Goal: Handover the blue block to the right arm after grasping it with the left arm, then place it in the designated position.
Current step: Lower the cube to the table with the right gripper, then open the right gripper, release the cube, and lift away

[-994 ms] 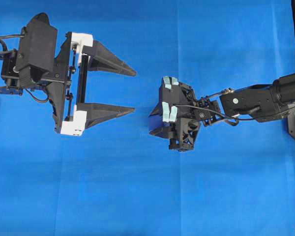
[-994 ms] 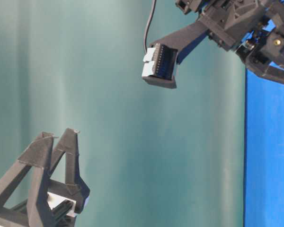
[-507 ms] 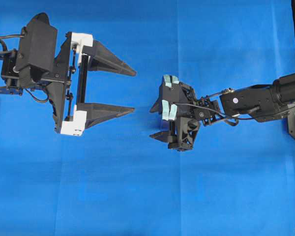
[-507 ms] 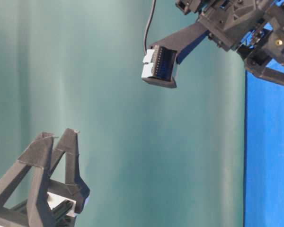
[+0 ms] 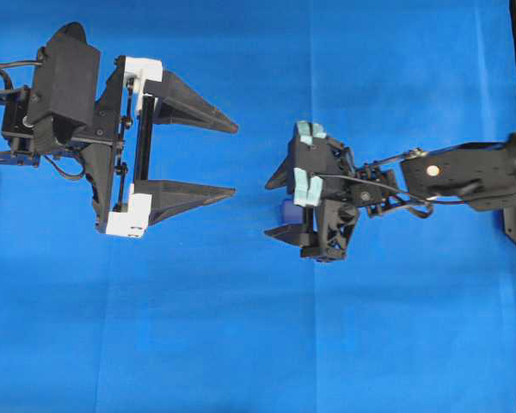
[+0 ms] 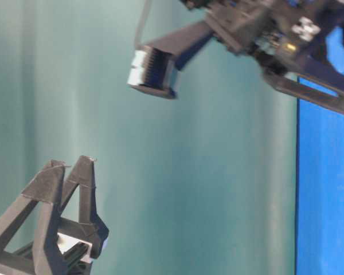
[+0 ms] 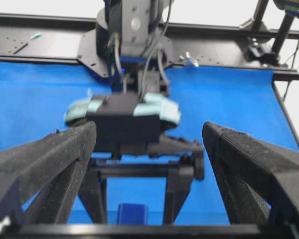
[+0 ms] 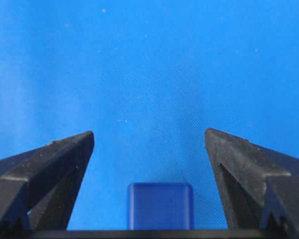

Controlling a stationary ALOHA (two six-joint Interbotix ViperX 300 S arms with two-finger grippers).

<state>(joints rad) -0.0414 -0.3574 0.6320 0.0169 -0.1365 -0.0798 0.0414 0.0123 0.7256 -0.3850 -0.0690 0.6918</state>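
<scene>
Right wrist view shows my right gripper (image 8: 149, 164) spread wide, its two black triangular fingers (image 8: 50, 164) standing well apart with nothing held between them. The blue block (image 8: 160, 206) lies on the cloth between them, touching neither finger. Its lower edge is cut off by the black bar at the bottom of that view, so I only see the top part of it. It is a small dark-blue cube with rounded corners, a shade deeper than the blue cloth (image 8: 149, 74) under it, and I cannot make out any mark on the face that shows. The finger surfaces look rough and grainy, with small teeth at the inner lower edge.

From overhead, my right gripper (image 5: 279, 206) points down, and a good part of the blue block (image 5: 287, 211) shows between its fingers; the rest is hidden under it. Pale teal tape patches sit on top of the wrist housing.

My left gripper (image 5: 232, 159), with white brackets, is also wide open and empty, well apart from the block. In the left wrist view the block (image 7: 132, 214) shows low, behind the right gripper's frame, and the picture is blurred there.

The table-level view shows only motion-blurred parts of my right arm (image 6: 264, 34) and the left gripper's fingertips (image 6: 83, 166); the block is not visible there.
</scene>
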